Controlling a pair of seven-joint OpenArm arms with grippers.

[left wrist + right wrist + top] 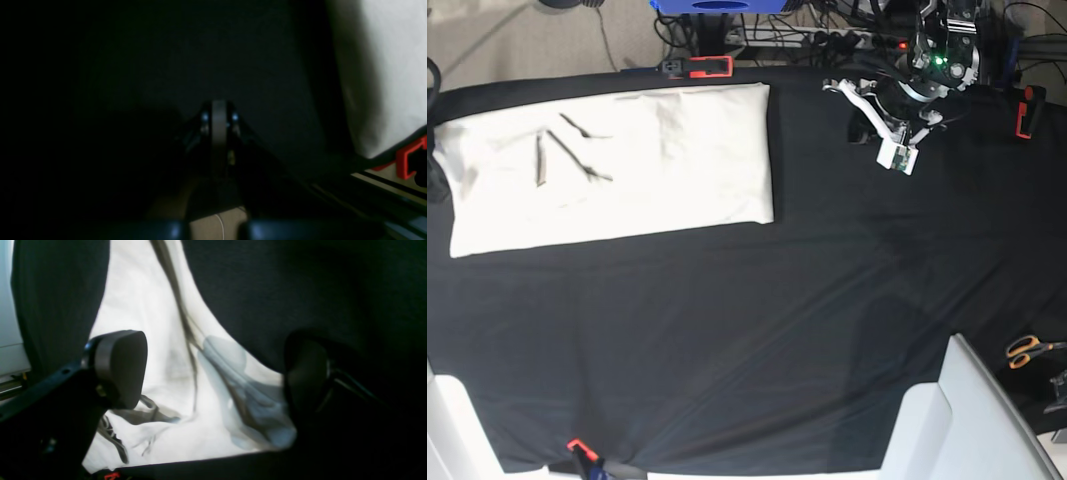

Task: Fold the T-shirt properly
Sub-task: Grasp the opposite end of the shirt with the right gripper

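Note:
The T-shirt lies as a cream rectangle on the black tablecloth at the back left, with a few dark creases near its left end. In the right wrist view my right gripper stands wide open just above the T-shirt, one finger over the cloth and the other over the tablecloth; the end of the T-shirt is between them. My left gripper is shut and empty over bare tablecloth, with the T-shirt's edge off to its right. The left arm sits at the back right, well apart from the shirt.
Red clamps pin the tablecloth at the back and front edges; one shows in the left wrist view. Orange-handled scissors lie at the right edge. A white box stands at the front right.

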